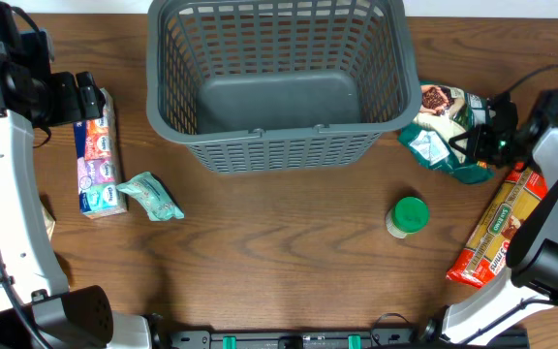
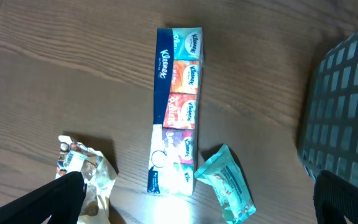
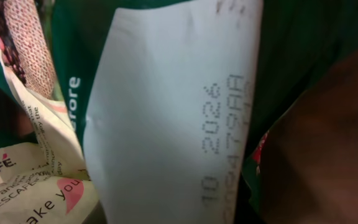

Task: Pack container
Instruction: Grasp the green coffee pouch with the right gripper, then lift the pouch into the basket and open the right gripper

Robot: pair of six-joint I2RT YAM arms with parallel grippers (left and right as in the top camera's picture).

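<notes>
I'm looking at the basket (image 1: pixel 279 145) first. It sits at the far middle of the table, and its grey floor is bare, nothing in it. One basket, then, and six loose things around it. On my left there's one tissue pack (image 1: pixel 98 155) lying lengthwise, with one teal packet (image 1: pixel 151 196) just beside its near end. One crumpled wrapper (image 2: pixel 82 168) shows in the left wrist view on the other side of that pack. On my right, one green and white coffee bag (image 1: pixel 444 131) lies just beside the basket's right corner, one green-lidded jar (image 1: pixel 408 216) stands alone nearer me, and one long red and yellow packet (image 1: pixel 497 228) lies slanted by the right arm. The left gripper (image 1: pixel 87 97) hangs over the far end of the tissue pack with its fingers (image 2: pixel 61 199) spread wide, gripping nothing. The right gripper (image 1: pixel 480 141) is up against the coffee bag. Its wrist camera is filled with the bag's white seam and a printed date, and I can't tell whether it's clamped or loose.
</notes>
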